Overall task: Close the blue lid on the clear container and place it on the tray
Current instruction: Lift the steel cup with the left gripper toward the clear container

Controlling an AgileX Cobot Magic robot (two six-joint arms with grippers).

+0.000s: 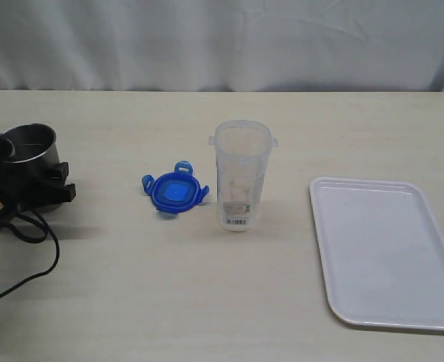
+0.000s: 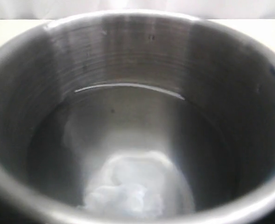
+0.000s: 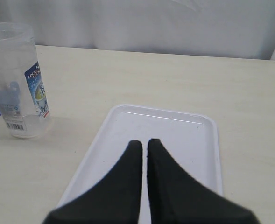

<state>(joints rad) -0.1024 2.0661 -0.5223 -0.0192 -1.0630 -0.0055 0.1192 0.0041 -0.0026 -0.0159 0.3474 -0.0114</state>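
Nothing of the task is done yet. The lid lies flat on the counter, just left of the open, upright container, and the tray sits bare to the right, apart from both.

The right tool hangs in front of the tray, closed and empty. The left tool is at a steel cup on the far left. It grips the cup.

The container carries a barcode and a blue label, its writing too small to read.

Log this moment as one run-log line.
blue lid: off, on table; clear container: upright, open; tray: empty; left gripper: at steel cup; right gripper: shut, facing tray
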